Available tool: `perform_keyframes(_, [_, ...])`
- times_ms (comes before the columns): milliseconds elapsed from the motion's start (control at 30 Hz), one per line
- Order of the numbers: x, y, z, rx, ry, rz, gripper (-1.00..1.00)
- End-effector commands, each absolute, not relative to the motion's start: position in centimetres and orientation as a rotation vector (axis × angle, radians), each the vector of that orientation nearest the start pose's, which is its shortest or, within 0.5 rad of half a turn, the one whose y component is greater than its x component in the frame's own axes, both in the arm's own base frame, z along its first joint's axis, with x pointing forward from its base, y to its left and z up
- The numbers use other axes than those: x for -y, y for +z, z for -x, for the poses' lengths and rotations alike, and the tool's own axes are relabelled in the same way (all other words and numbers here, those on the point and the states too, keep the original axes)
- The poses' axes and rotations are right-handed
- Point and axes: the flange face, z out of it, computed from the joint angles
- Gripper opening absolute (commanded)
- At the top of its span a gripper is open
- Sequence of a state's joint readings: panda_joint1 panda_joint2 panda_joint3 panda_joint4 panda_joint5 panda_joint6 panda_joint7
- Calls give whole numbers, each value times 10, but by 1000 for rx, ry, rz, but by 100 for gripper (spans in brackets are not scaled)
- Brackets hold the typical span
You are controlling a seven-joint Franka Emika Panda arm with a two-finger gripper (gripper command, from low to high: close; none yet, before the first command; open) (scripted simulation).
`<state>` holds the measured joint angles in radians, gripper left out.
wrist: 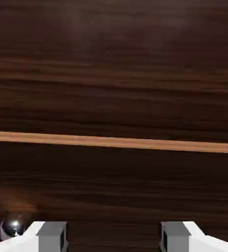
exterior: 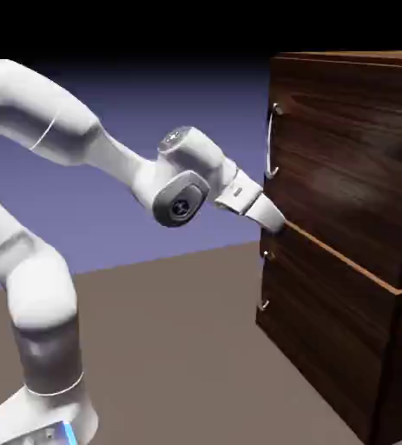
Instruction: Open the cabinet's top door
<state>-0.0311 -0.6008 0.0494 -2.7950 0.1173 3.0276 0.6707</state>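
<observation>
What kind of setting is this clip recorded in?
A rendered simulation, it seems, not a real room: a plain blue-violet backdrop with no walls or furnishings, a bare flat brown floor, and only a dark wood-grain cabinet facing a white arm whose open gripper nears its front.

Soft, even rendered light; faint sheen on the cabinet wood; dark upper backdrop.
</observation>
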Motion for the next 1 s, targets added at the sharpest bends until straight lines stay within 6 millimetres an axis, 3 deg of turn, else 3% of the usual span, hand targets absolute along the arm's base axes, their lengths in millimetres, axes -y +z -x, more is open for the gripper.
perform_keyframes(0, [3,482,-387,-981,-1092,2422,0])
perform_keyframes(500, [11,558,-360,-1032,-1292,2178,0])
perform_keyframes(967, [-18,589,-338,-975,-1477,1984,0])
